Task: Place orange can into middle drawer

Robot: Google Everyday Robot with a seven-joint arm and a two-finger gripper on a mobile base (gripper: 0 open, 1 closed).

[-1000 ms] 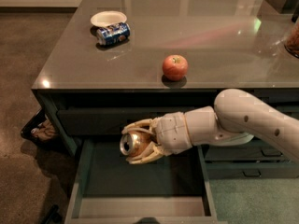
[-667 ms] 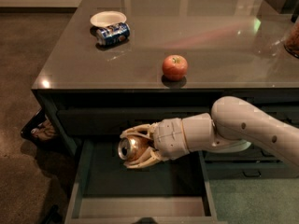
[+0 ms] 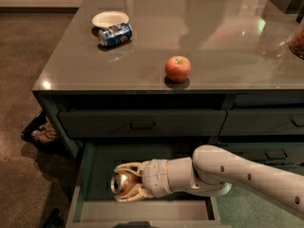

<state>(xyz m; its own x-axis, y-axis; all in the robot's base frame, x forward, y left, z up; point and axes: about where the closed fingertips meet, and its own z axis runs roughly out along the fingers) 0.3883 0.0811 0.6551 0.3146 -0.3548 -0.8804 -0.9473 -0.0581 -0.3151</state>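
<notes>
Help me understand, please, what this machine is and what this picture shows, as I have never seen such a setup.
This is a mobile robot with one white arm ending in a two-finger gripper. The single camera looks down at a cabinet from in front; where it is mounted is not known. On the grey countertop lie an apple, a blue-and-white can on its side and a white bowl just behind it. The top drawer is closed; the middle drawer below is pulled open. The gripper reaches into that drawer, closed around the orange can, held sideways.
</notes>
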